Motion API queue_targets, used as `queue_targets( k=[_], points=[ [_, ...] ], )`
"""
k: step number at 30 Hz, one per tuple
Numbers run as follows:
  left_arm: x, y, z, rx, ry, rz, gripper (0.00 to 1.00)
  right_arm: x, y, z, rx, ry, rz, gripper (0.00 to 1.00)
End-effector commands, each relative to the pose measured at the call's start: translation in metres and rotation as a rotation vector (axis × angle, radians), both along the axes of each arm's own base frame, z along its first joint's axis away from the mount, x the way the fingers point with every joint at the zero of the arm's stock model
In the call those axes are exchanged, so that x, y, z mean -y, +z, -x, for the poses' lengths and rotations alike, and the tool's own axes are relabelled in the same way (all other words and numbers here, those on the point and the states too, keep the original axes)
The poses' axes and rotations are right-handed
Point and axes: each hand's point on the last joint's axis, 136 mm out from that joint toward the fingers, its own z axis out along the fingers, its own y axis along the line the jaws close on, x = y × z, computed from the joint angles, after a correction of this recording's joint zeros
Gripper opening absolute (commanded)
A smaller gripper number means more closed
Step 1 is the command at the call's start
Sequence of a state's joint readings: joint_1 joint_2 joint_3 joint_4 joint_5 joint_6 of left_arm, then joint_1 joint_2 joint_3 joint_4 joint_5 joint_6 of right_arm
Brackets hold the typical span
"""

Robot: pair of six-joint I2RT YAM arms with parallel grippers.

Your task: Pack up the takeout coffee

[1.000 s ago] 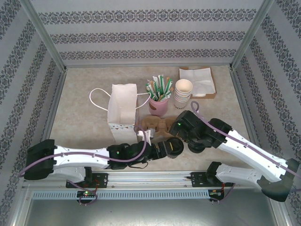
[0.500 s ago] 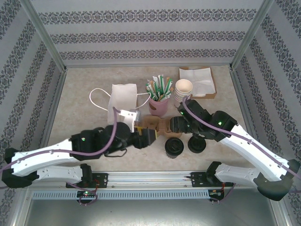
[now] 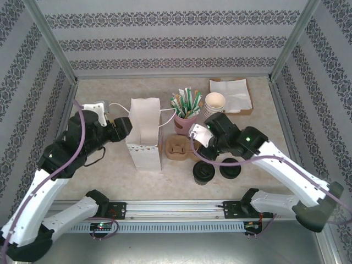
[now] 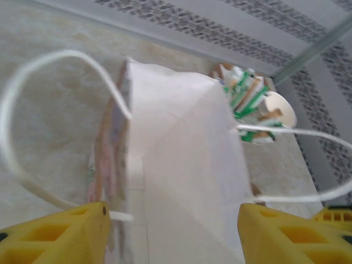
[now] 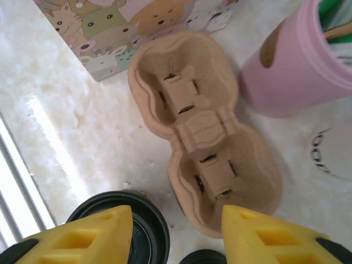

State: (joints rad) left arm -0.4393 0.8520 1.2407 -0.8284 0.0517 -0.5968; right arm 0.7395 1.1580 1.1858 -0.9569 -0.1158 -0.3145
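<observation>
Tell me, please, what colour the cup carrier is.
The carrier is light brown, clearest from the right wrist.

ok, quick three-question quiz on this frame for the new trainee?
1. True or false: the carrier already holds a cup.
2. How many black lids sit by the carrier?
3. The left jaws face the: A pink cup, B bag, C napkins.
Key: 1 false, both holes are empty. 2 two. 3 B.
</observation>
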Motion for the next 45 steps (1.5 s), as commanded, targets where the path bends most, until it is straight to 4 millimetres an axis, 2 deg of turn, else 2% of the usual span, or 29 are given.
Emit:
queue_targets(
  k=[1,3,6,10,11,12,17,24,27,31,33,38,41,45],
  points=[
    [0.003,-0.003,0.005,-0.055,-0.109,0.073,0.66,-0.021,0.004,0.000,-0.188,0.057,-0.112,0.49],
    [-0.011,-0.005,-0.001,-0.081,-0.077,0.094,0.68,-0.022,-0.001,-0.009,-0.278,0.025,-0.116,0.49],
    [-0.027,-0.011,-0.013,-0.113,-0.034,0.201,0.69,-0.012,-0.018,-0.028,-0.242,0.007,0.039,0.53],
    [-0.036,-0.012,-0.025,-0.122,-0.028,0.421,0.69,-0.015,-0.020,-0.056,-0.354,-0.205,-0.054,0.51],
    [-0.040,-0.013,-0.026,-0.119,-0.014,0.428,0.68,-0.016,-0.022,-0.057,-0.389,-0.251,-0.061,0.46],
    [-0.041,-0.011,-0.025,-0.106,-0.009,0.415,0.67,-0.016,-0.026,-0.058,-0.411,-0.296,-0.055,0.45],
    [-0.034,0.022,-0.016,0.021,-0.066,0.433,0.69,-0.013,-0.042,-0.063,-0.251,-0.523,-0.040,0.52],
    [-0.019,0.057,-0.008,0.124,-0.170,0.514,0.73,0.003,-0.047,-0.066,-0.178,-0.934,-0.042,0.50],
    [-0.030,0.056,-0.006,0.126,-0.096,0.419,0.74,0.003,-0.052,-0.061,-0.259,-1.051,-0.120,0.52],
    [-0.040,0.070,0.001,0.168,-0.045,0.333,0.76,-0.002,-0.056,-0.055,-0.301,-1.129,-0.216,0.61],
    [-0.043,0.076,0.005,0.184,-0.019,0.308,0.77,-0.005,-0.060,-0.051,-0.329,-1.134,-0.216,0.62],
    [-0.067,0.064,0.008,0.165,0.119,0.203,0.77,-0.003,-0.071,-0.048,-0.323,-1.166,-0.167,0.61],
    [-0.079,0.048,0.012,0.134,0.192,0.157,0.77,-0.009,-0.077,-0.047,-0.339,-1.158,-0.157,0.61],
    [-0.083,0.021,0.017,0.078,0.227,0.159,0.78,-0.013,-0.084,-0.048,-0.325,-1.154,-0.115,0.64]
  ],
)
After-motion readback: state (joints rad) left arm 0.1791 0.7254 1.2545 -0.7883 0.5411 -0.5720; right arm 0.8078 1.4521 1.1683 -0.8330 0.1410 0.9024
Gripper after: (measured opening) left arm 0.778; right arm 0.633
